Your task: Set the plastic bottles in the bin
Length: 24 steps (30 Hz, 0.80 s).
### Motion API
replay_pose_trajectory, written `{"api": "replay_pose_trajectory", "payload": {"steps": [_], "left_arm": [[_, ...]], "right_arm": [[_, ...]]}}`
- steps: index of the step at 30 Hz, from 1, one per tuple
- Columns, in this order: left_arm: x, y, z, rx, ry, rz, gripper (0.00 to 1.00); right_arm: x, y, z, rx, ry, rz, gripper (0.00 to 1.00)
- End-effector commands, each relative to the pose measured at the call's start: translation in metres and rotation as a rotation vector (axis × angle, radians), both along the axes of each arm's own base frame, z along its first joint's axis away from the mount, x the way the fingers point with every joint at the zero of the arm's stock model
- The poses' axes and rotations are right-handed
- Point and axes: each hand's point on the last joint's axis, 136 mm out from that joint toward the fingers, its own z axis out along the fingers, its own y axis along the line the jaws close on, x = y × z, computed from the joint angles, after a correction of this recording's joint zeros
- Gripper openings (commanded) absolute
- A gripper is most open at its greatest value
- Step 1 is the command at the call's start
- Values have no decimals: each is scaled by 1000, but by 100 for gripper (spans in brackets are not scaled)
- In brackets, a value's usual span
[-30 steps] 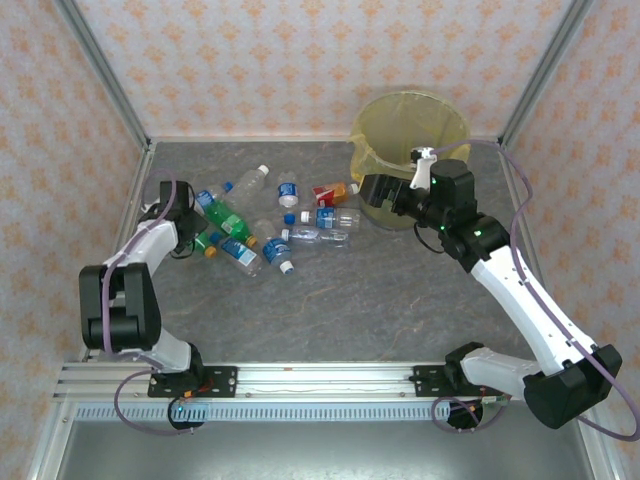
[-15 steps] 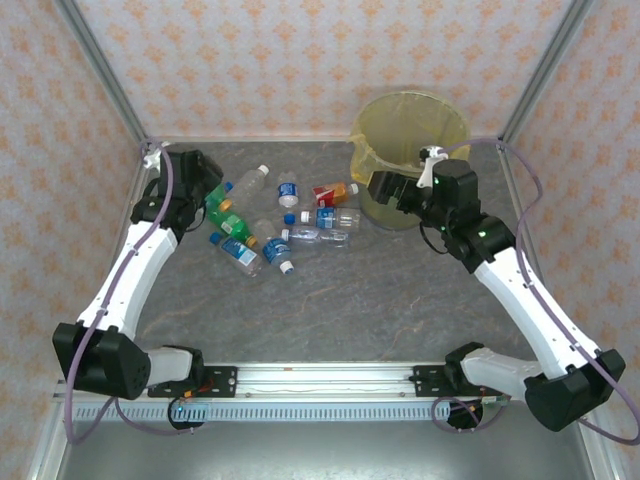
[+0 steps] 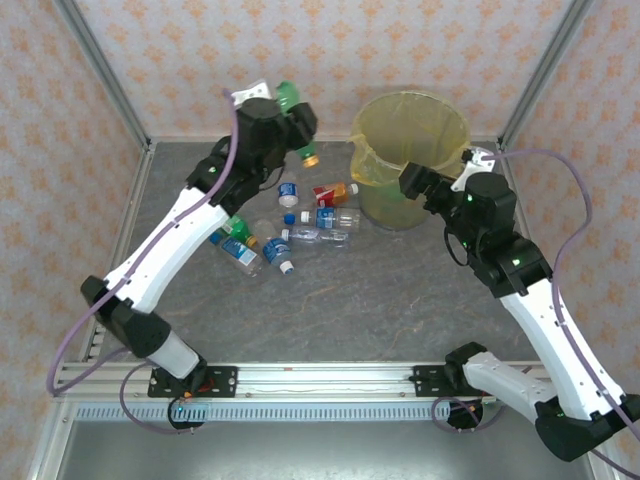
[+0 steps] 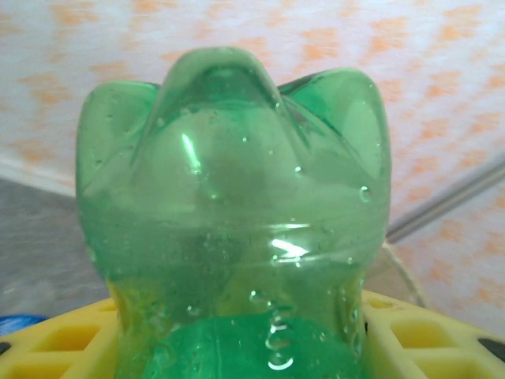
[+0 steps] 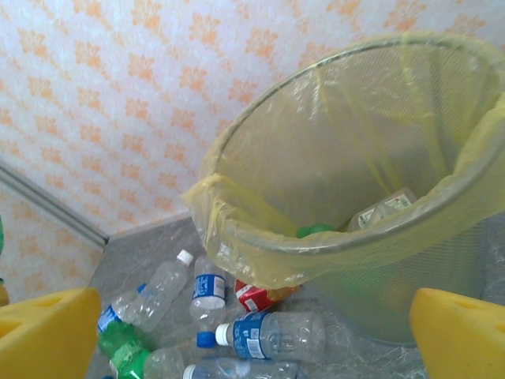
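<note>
**Letting go early would miss the bin**

The left gripper point(image 3: 288, 122) was clenched on a green bottle point(image 4: 237, 213), held high above the table point(image 3: 380, 300) with the orange cap end lowest. The bottle hung left of the bin point(image 3: 362, 160), not over its mouth. Letting go there would likely have dropped it onto the loose bottles point(image 3: 322, 218) lying below, or bounced it off the rim. The wrist view showed smooth, beaded plastic between the yellow pads point(image 4: 426, 339), so a slip during the swing looked possible.

Further right, the bin held at least one clear bottle point(image 5: 384, 208). At its right side the right gripper point(image 3: 412, 182) stood spread wide and empty, just beside the rim. A left arm crossing the mouth could have met it. Its fingers could also have snagged the liner point(image 5: 237, 237) and tipped the bin.
</note>
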Motion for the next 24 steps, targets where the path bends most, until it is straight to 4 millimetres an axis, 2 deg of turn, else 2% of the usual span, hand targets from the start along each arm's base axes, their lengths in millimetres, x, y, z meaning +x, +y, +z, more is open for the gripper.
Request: {"api": "replay_pose_trajectory", "payload": {"steps": [1,7,10,11,13,19,24], "left_arm": [[0,-33,37,60,-116,-57,54],[9,-95,53,66,-191,-182,53],[10,-116,62,67,-235,-220,53],[16,-127,53,77,-233,-232,53],[18,-143,53,84,-266,-262,53],[27,-169,49,100,-353,-275,53],[42,-177,45,91,-408,-239,53]], "right_arm": [[-6,-18,20,35,-50,-87,100],[-13,-25,27,43,-72,-111,100],[-16,-32,33,9,-79,-134,100],[-17,-35,36,-1,-81,-146,100],[-20,-39,44,-16,-94,-158,100],[-26,-44,53,-15,-102,-168,100],[-26,-43,54,-3,-99,-167,100]]}}
